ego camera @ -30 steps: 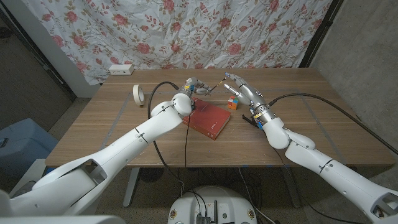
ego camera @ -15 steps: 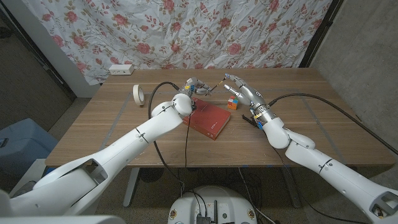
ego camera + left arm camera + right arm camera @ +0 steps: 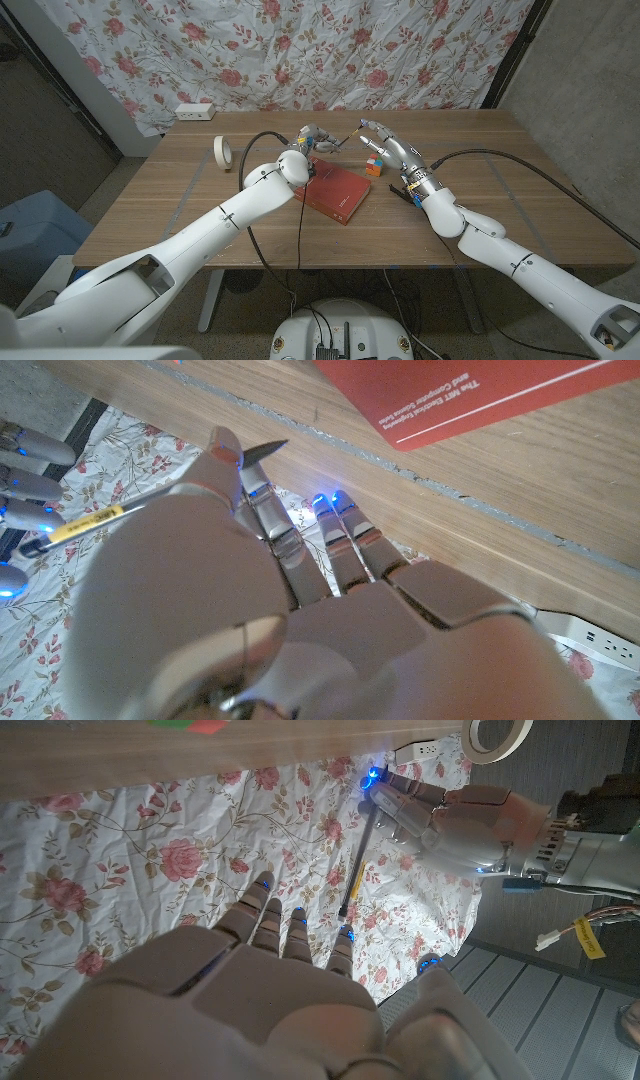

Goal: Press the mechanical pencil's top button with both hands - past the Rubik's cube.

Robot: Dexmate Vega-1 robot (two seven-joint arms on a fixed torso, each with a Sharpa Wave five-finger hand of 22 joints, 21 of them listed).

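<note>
Brown wooden table sat in front of a floral rose-print cloth backdrop. Red rectangular book lay flat mid-table, under the left forearm. Left hand was raised past the book's far edge, pinching the thin black-and-yellow mechanical pencil by its lower barrel, fingers closed around it; pencil was held in the air, tip toward the table. Right hand hovered over the small multicoloured Rubik's cube, fingers spread, fingertips just beside the pencil's button end; contact couldn't be confirmed. Roll of white tape stood on the table's left. White power strip lay at the far left edge.
</note>
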